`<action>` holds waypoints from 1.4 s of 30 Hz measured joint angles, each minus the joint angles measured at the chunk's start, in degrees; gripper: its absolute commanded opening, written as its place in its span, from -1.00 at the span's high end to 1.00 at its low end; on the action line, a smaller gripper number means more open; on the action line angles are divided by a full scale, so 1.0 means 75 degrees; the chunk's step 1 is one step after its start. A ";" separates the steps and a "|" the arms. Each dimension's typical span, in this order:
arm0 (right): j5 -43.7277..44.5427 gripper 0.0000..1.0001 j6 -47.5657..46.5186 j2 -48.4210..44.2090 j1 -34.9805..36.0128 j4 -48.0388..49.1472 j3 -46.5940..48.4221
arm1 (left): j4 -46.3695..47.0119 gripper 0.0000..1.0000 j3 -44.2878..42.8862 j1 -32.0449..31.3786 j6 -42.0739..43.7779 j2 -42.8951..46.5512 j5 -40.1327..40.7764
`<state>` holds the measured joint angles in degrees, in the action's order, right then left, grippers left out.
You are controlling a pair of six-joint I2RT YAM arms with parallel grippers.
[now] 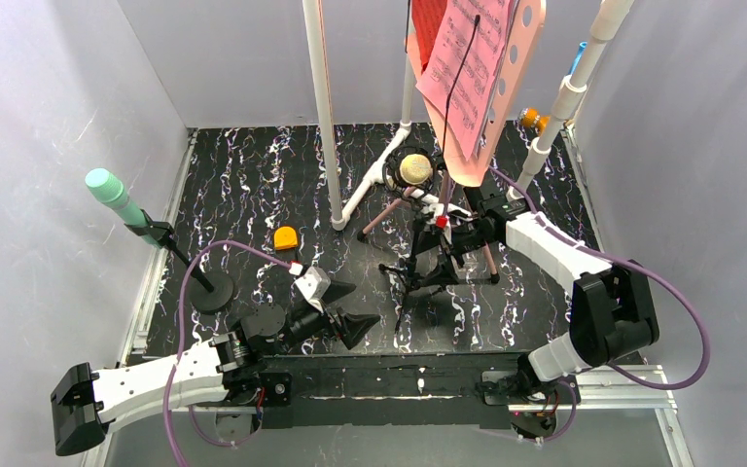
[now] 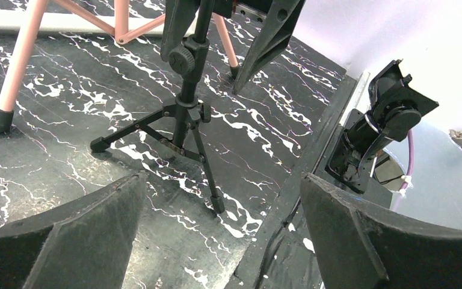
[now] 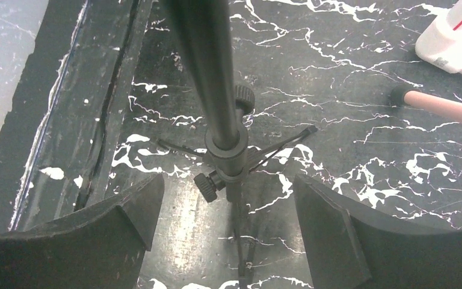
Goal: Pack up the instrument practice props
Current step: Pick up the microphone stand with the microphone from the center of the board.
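Closest in, by the near edge of the bench, the left tool is raised over the black marbled top. Its two fingers are spread wide with nothing between them, and it faces the middle of the bench.

Just beyond it a black tripod stand stands upright, its three thin legs splayed on the surface. The right tool sits with one finger on either side of that stand's pole, above the leg hub. The fingers are parted, with a gap between each pad and the pole, so it grips nothing. On top of the stand sits the yellow microphone, its round head facing up.

Off to the left, near the side wall, the mint-green microphone tilts on a thin arm above a round black base, well apart from both tools. A small orange piece lies on the bench between the two stands.

Behind the tripod the pink music stand rises, its pink legs coming down on either side of the tripod. Pink sheet music rests on its hole-punched tray, and a red folder shows behind the sheets. Posts of the white pipe frame stand at the back.
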<state>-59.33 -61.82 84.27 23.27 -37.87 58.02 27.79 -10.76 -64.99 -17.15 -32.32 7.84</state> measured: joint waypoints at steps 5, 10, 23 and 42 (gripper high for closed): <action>-0.0446 -0.74 0.0274 0.0055 -0.0289 0.0332 -0.0111 | -0.0020 -0.96 0.0000 0.0000 -0.0038 0.0000 -0.0003; -0.0711 -0.78 0.0743 -0.0187 -0.0644 0.1037 -0.0694 | -0.0038 -0.96 0.0000 0.0000 -0.0064 0.0000 -0.0003; -0.0787 -0.81 0.0828 -0.0437 -0.0650 0.1504 -0.1224 | -0.0099 -0.96 0.0000 0.0000 -0.0146 -0.0015 -0.0023; -0.1510 -0.36 0.2358 -0.0475 -0.0254 0.3083 -0.1408 | -0.0114 -0.96 0.0000 0.0000 -0.0297 -0.0233 -0.0055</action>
<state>-70.65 -44.14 80.71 21.37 -14.74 47.46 26.94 -10.76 -64.99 -19.38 -34.06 7.42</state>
